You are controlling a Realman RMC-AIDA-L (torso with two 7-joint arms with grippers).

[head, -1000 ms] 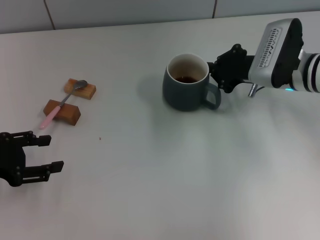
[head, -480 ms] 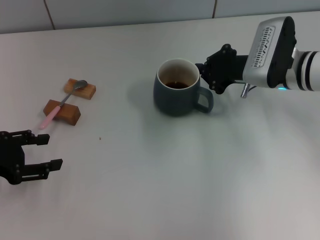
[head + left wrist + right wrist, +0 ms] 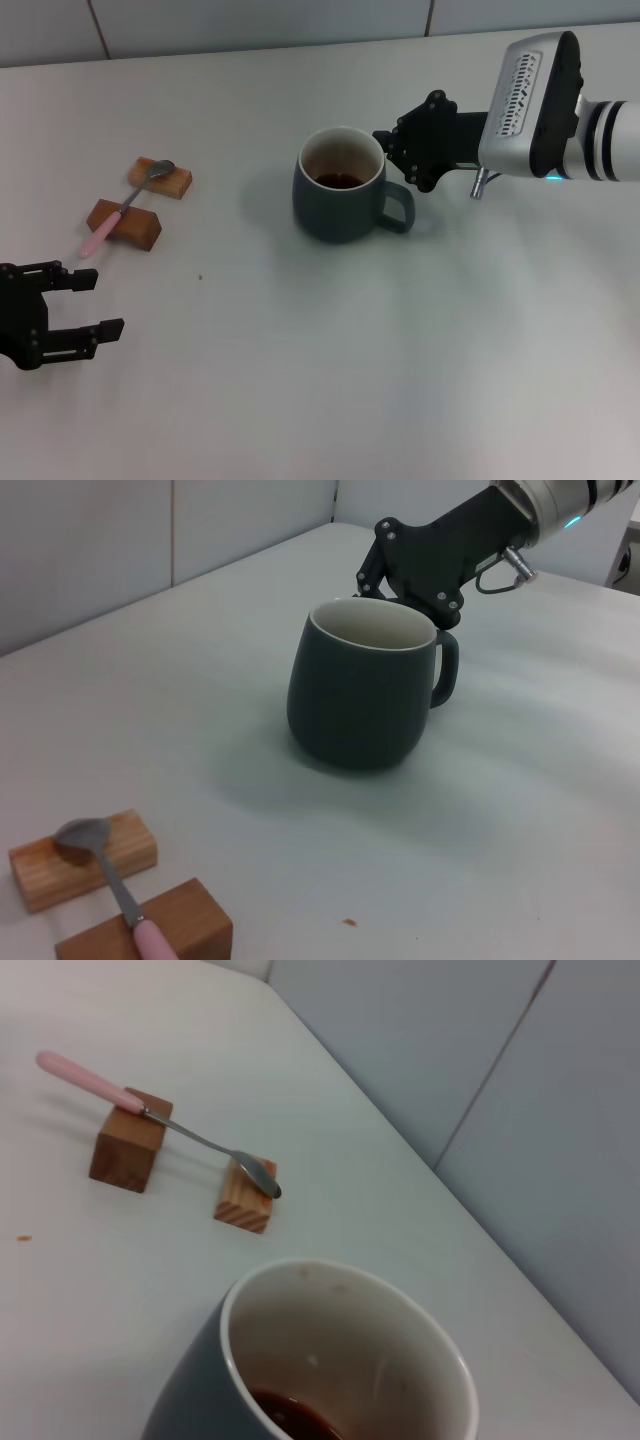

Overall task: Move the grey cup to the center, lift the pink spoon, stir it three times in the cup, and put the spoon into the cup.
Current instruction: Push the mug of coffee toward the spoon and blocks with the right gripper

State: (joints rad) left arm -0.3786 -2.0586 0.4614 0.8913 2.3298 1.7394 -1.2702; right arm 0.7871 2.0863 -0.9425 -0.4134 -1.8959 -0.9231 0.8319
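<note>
Here, your right gripper (image 3: 392, 155) sits against the far-right rim of the grey cup (image 3: 338, 198), just above its handle; its fingers are clamped on the rim. The cup stands upright near the table (image 3: 330, 360) centre, with dark liquid inside. Off to the left, the pink spoon (image 3: 125, 207) lies bridged across two wooden blocks (image 3: 126, 224). Your left gripper (image 3: 88, 306) hovers near the table's left edge, fingers spread wide and holding nothing.

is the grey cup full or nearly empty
Nearly empty: the grey cup shows only a shallow pool of dark brown liquid at the bottom, its cream inside wall bare above.
</note>
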